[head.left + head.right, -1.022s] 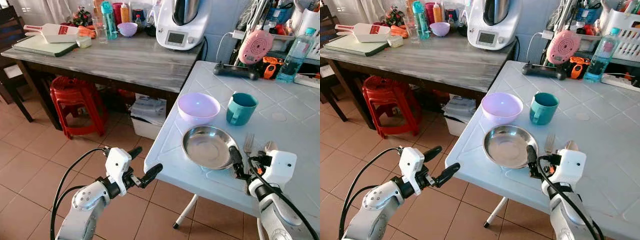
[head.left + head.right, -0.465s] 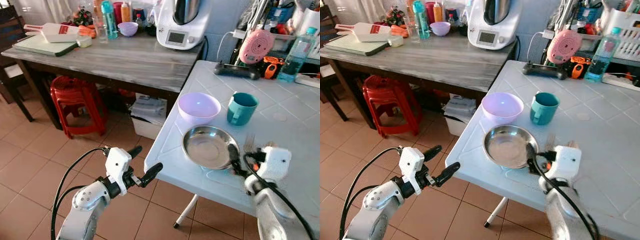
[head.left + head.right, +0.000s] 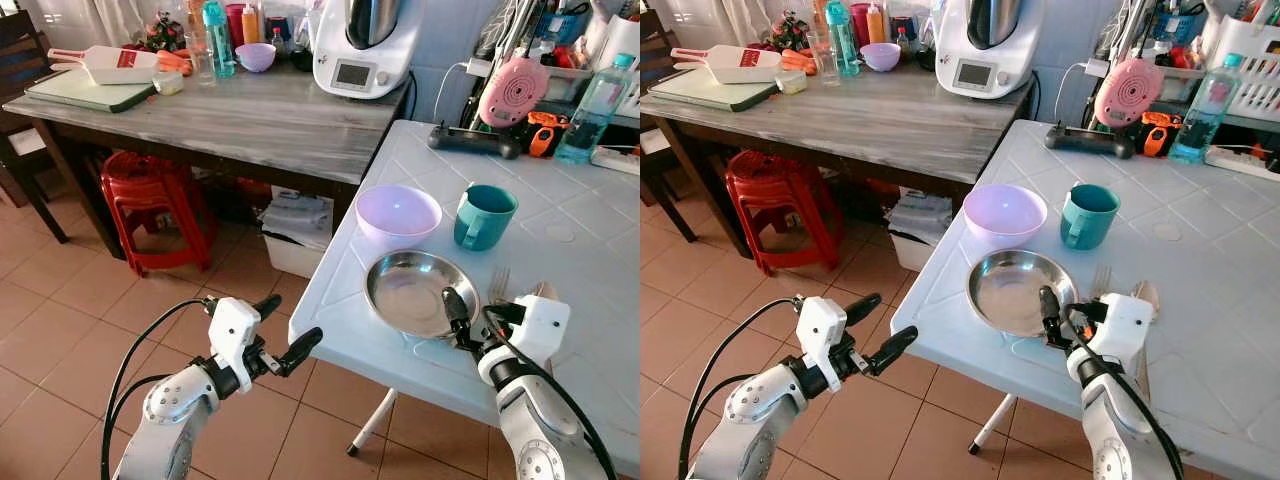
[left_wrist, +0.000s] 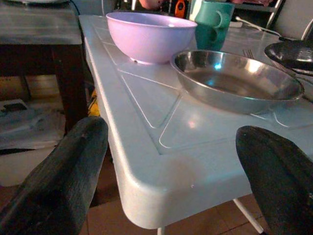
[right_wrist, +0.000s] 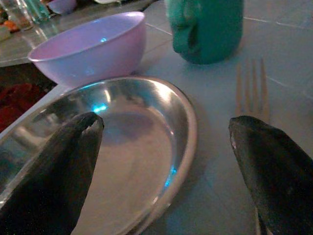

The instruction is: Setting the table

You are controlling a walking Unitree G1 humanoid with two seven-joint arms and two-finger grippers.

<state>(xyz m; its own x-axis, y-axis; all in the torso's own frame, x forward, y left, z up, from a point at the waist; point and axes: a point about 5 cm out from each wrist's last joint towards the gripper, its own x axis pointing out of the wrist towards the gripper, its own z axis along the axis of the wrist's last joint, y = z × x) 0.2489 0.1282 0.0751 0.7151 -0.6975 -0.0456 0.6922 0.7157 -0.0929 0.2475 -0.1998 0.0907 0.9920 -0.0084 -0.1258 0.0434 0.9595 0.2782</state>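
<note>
White tiles of the desk [image 3: 420, 160] are filling the right half of my view, with terracotta floor [image 3: 60, 330] opening to the left. I'm watching the right gripper [image 5: 166, 161]; it is now sitting further left than a second ago, jaws spread wide across the near right rim of the steel plate [image 3: 418, 292], one finger over the dish, the other by the fork [image 3: 497, 286]. I'm judging this as lining up to grip or nudge the plate. Pink bowl [image 3: 397, 215] and teal mug [image 3: 482, 217] are standing just behind it, leaving little room forward. Lower left, the left gripper [image 3: 283, 338] is hovering with jaws apart, off the desk's near edge, holding nothing.
</note>
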